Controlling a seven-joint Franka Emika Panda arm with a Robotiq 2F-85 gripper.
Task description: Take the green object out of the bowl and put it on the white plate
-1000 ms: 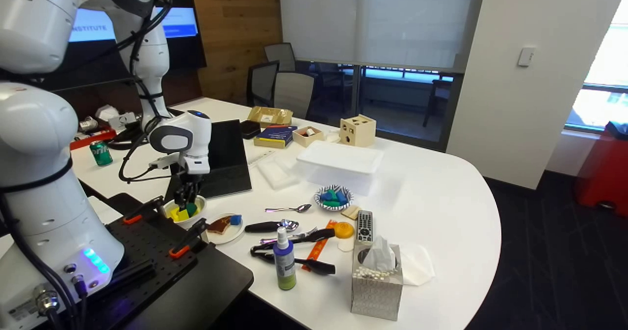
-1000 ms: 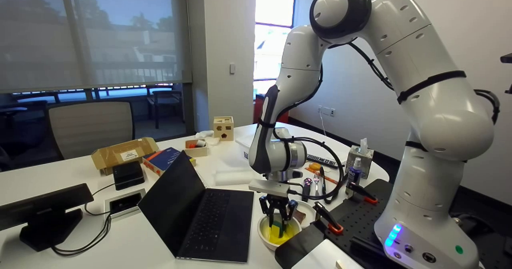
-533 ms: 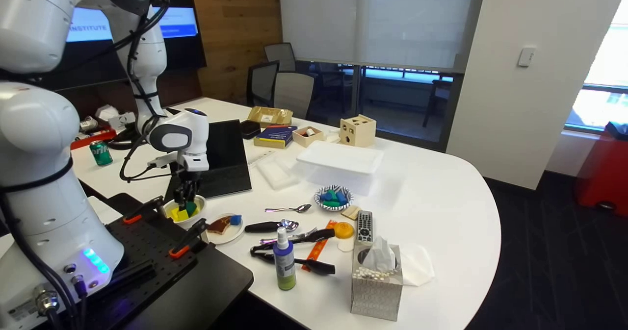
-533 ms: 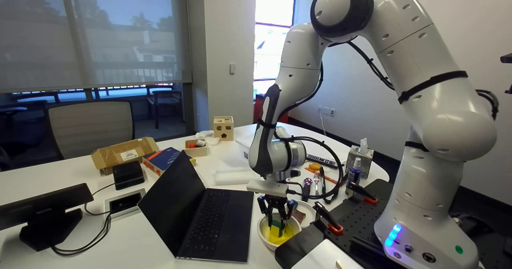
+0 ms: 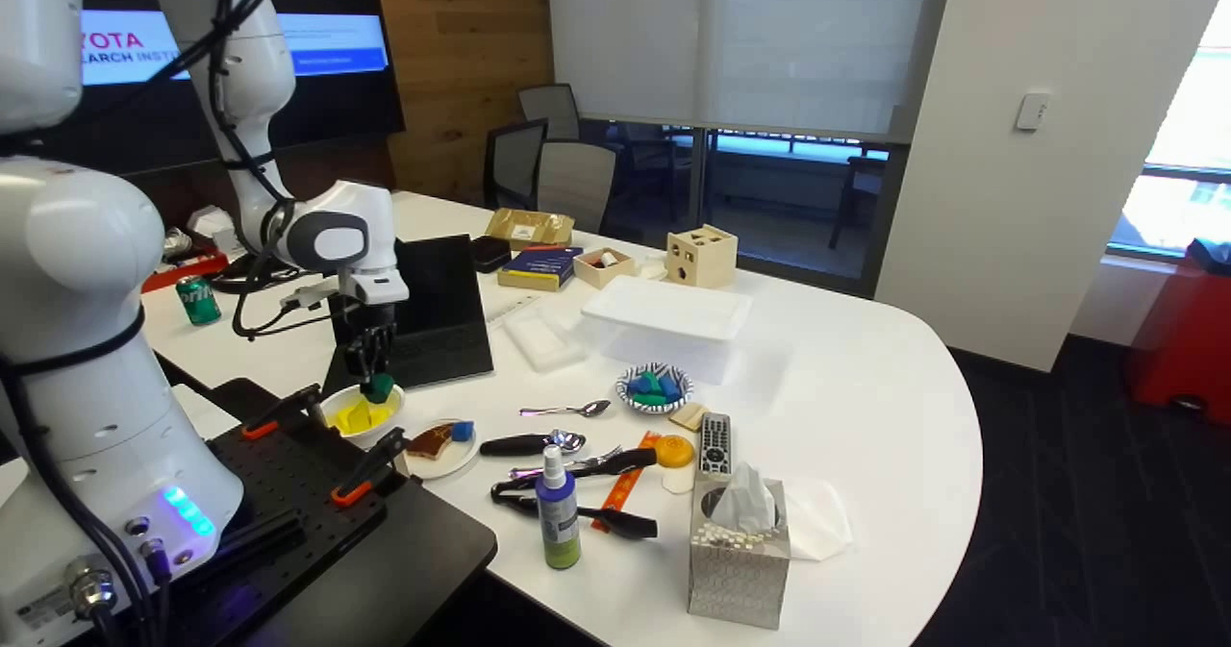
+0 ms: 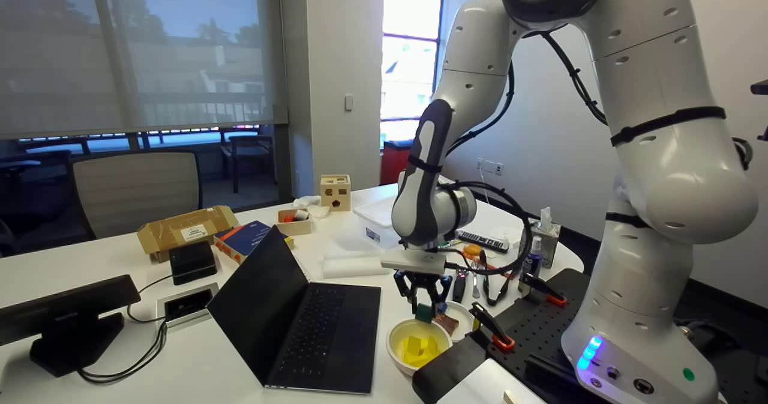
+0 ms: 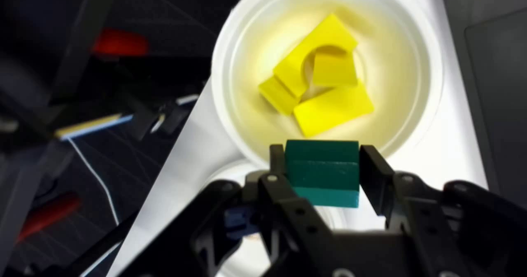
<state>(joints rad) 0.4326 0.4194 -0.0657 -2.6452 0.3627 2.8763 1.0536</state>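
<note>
A green block (image 7: 322, 170) is gripped between the two fingers of my gripper (image 7: 319, 161). In both exterior views the gripper (image 5: 374, 384) (image 6: 423, 308) holds the block (image 5: 382, 390) (image 6: 424, 313) just above the bowl's rim. The bowl (image 7: 224, 63) looks white outside; several yellow blocks (image 7: 329, 75) lie in it. The bowl also shows in both exterior views (image 5: 370, 439) (image 6: 394, 347). The white plate (image 5: 450, 466) (image 6: 466, 319) stands beside the bowl, bearing a brown slice (image 5: 429, 441) and a blue block (image 5: 463, 431). In the wrist view the gripper partly hides the plate.
An open laptop (image 6: 327, 332) stands close to the bowl. Clamps (image 5: 375, 464) on the black mount edge (image 5: 423, 522) sit near bowl and plate. Beyond the plate lie utensils (image 5: 529, 445), a spray bottle (image 5: 558, 512) and a patterned dish (image 5: 687, 387) with green and blue blocks.
The gripper was down inside the bowl at the green block. It has risen with the block in its fingers, up out of the bowl and slightly toward the plate side.
</note>
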